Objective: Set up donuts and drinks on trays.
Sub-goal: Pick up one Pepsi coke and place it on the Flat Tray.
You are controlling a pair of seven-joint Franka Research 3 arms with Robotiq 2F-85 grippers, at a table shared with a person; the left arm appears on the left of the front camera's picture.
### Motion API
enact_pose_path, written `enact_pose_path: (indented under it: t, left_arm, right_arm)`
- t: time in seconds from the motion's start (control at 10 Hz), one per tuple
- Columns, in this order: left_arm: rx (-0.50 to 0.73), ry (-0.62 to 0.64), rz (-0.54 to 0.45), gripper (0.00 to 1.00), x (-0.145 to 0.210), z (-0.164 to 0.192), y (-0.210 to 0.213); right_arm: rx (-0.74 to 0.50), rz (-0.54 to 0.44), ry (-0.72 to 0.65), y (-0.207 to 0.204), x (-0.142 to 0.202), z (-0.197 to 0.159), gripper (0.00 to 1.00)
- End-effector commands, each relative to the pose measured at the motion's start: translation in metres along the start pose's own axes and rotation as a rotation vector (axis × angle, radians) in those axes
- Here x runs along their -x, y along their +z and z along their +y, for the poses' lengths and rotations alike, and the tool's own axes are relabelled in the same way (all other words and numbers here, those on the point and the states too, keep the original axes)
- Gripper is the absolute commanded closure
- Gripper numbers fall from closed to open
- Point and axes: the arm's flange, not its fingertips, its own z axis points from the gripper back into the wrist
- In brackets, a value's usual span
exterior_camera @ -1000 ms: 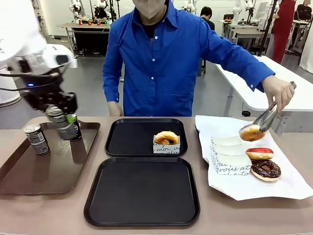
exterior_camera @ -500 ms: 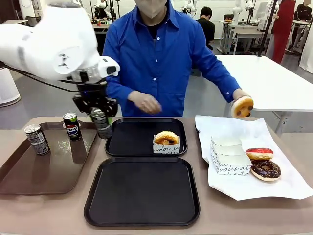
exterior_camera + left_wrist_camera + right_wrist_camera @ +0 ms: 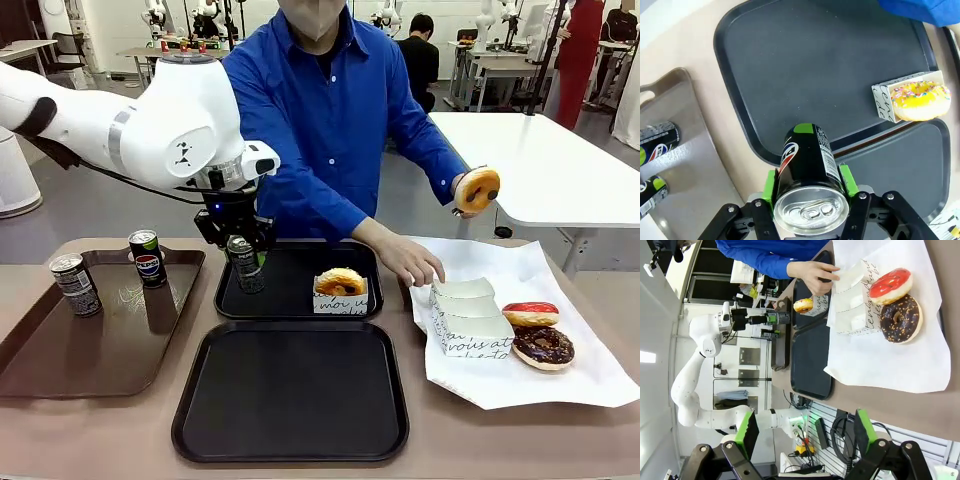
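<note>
Can (image 3: 807,162) poised over the far tray (image 3: 300,262)!
Left jaws clamp it, right jaws apart; released tilted by the rim, it could topple toward the donut (image 3: 340,281).

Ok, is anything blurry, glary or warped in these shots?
Front view: sharp, faint reflections on the brown tray. Left wrist view: the drink can in the left gripper is crisp, its silver top catching light. Right wrist view: rolled sideways, the paper sheet bright but not blown out, right gripper in focus.
</note>
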Motion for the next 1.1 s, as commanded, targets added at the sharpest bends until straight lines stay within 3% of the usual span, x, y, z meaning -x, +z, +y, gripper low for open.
enact_pose_path:
  t: [0.0,0.1,0.2,0.3,0.6,0.7,0.8,1.0]
  left_arm:
    - [-0.008,-0.036,-0.031,0.42,-0.002,0.011,0.000]
    - [0.009,-0.019,-0.035,0.42,-0.006,0.023,0.004]
    - [-0.071,0.066,-0.084,0.42,-0.010,0.030,0.005]
    - [-0.001,-0.011,-0.001,0.42,-0.004,0.011,-0.004]
    - [-0.014,0.003,-0.012,0.42,-0.007,0.022,-0.005]
    - [-0.084,-0.091,0.029,0.42,0.053,0.066,0.036]
    - [-0.093,-0.161,-0.003,0.42,0.105,0.106,0.079]
    - [-0.122,-0.084,-0.117,0.42,0.168,0.143,0.115]
  right_arm:
    - [-0.016,-0.005,0.009,0.000,-0.001,0.000,0.00]
    - [-0.016,-0.005,0.009,0.000,-0.001,0.000,0.00]
    - [-0.016,-0.005,0.009,0.000,-0.001,0.000,0.00]
    - [-0.016,-0.005,0.009,0.000,-0.001,0.000,0.00]
    - [-0.016,-0.005,0.009,0.000,-0.001,0.000,0.00]
    - [-0.016,-0.005,0.009,0.000,-0.001,0.000,0.00]
    - [-0.016,-0.005,0.009,0.000,-0.001,0.000,0.00]
    - [-0.016,-0.005,0.009,0.000,-0.001,0.000,0.00]
